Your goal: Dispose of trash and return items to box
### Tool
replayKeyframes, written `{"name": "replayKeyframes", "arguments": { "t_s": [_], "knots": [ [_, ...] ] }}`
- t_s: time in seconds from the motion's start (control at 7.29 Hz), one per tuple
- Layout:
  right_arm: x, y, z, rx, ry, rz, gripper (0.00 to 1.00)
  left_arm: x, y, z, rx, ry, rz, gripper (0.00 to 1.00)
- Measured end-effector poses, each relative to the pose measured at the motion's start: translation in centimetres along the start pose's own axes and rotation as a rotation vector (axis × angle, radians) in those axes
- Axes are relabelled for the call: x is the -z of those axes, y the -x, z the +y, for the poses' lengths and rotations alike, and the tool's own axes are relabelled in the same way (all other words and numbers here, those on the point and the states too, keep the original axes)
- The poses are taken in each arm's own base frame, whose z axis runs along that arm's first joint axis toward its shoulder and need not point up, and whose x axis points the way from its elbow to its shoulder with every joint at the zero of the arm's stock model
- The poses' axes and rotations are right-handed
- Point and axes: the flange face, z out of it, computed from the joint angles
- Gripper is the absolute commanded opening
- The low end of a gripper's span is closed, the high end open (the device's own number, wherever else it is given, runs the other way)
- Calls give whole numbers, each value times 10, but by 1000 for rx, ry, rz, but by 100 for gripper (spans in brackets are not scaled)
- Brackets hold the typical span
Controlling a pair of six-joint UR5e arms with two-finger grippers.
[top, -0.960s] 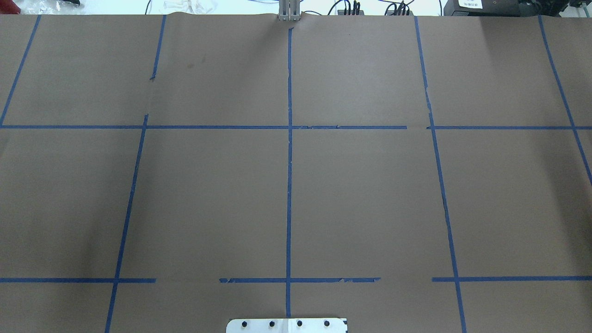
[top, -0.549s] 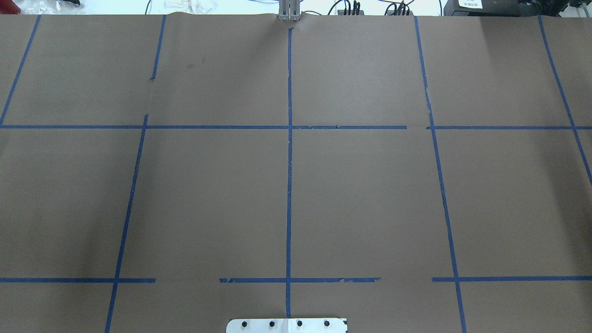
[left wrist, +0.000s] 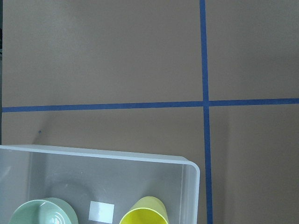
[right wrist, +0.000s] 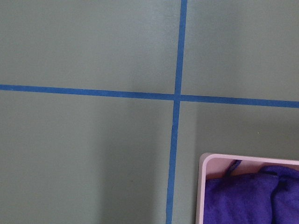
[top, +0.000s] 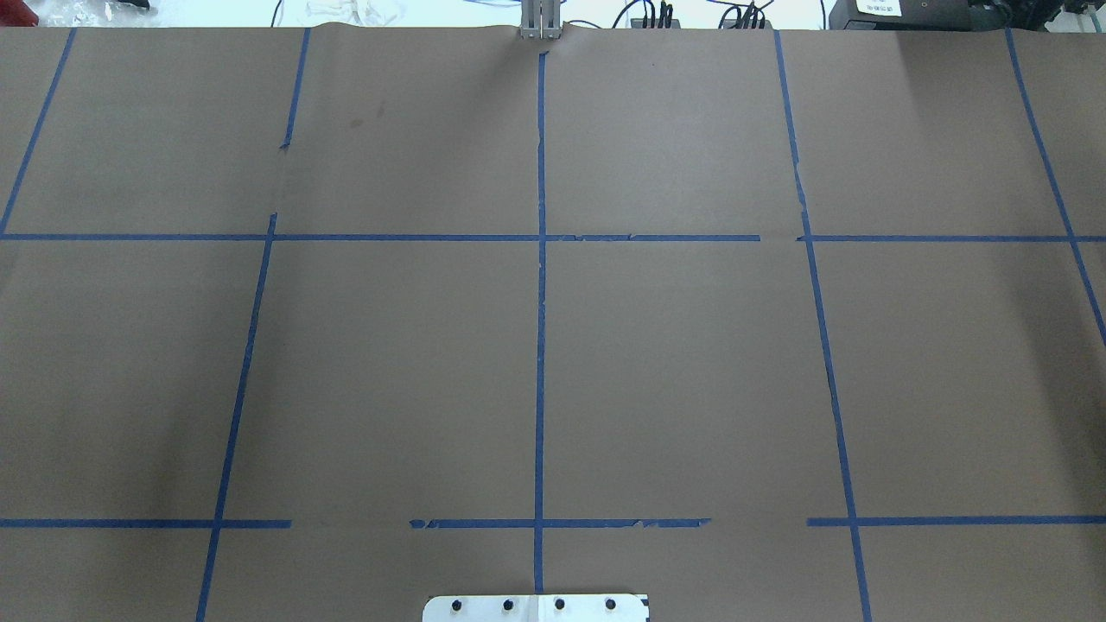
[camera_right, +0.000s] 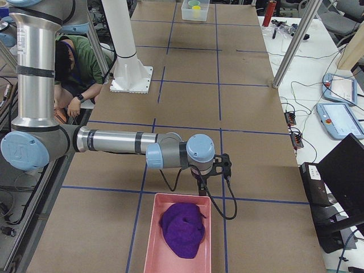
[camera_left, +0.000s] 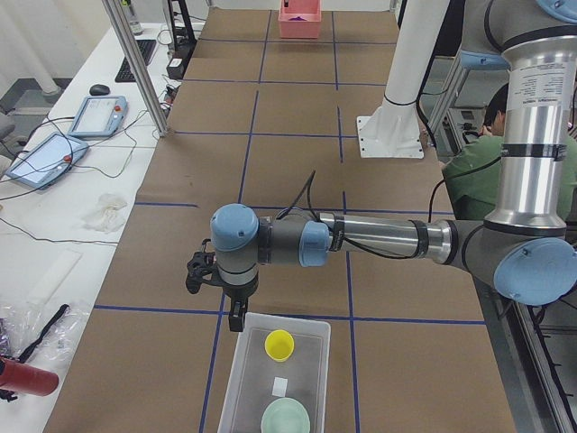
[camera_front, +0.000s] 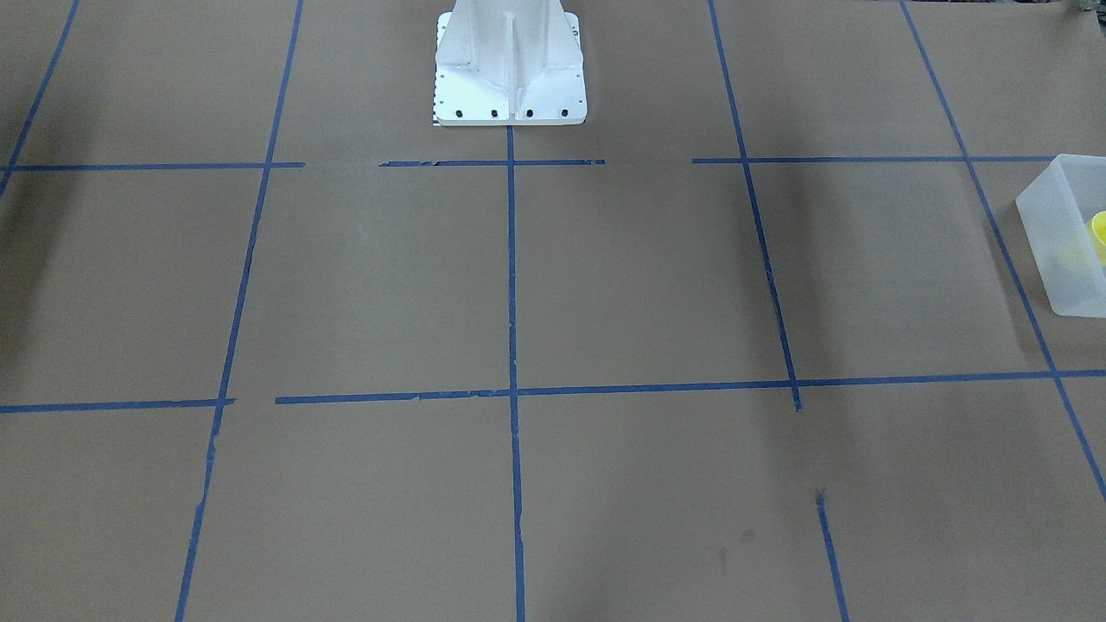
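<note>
The yellow cup (camera_left: 279,344) stands upright inside the frosted white box (camera_left: 231,386), next to a pale green bowl (camera_left: 286,419). In the left wrist view the cup (left wrist: 144,215) and bowl (left wrist: 44,215) sit at the picture's bottom edge. The box (camera_front: 1050,233) also shows at the right edge of the front view. My left gripper (camera_left: 236,325) hangs just outside the box's end wall. My right gripper (camera_right: 202,189) hangs by the end of a pink tray (camera_right: 149,239). For both I cannot tell whether they are open or shut; no fingers show in the wrist views.
The pink tray holds a purple cloth (camera_right: 182,229), also seen in the right wrist view (right wrist: 247,196). The robot's white base (camera_front: 510,69) stands at mid table edge. Brown paper with blue tape lines (top: 541,345) covers the table. A person (camera_right: 74,62) sits behind the robot.
</note>
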Motion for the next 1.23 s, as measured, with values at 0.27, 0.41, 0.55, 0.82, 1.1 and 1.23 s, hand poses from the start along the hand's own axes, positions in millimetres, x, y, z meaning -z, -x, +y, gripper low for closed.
{"name": "replayKeyframes", "arguments": {
  "t_s": [0.27, 0.41, 0.55, 0.82, 1.1, 1.23],
  "knots": [
    [1, 1, 0, 2, -1, 1, 100, -1, 0, 0, 0, 1, 3, 100],
    [1, 1, 0, 3, -2, 1, 100, -2, -1, 0, 1, 2, 21, 100],
    [1, 1, -1, 3, -3, 1, 100, -2, -3, 0, 2, 3, 47, 100],
    [2, 2, -1, 4, -3, 1, 100, -3, -5, 0, 1, 3, 69, 100],
    [1, 1, -1, 4, -3, 2, 100, -3, -6, 0, -1, 3, 72, 100],
    [1, 1, -1, 4, -3, 2, 100, -3, -6, 0, -1, 2, 72, 100]
  ]
}}
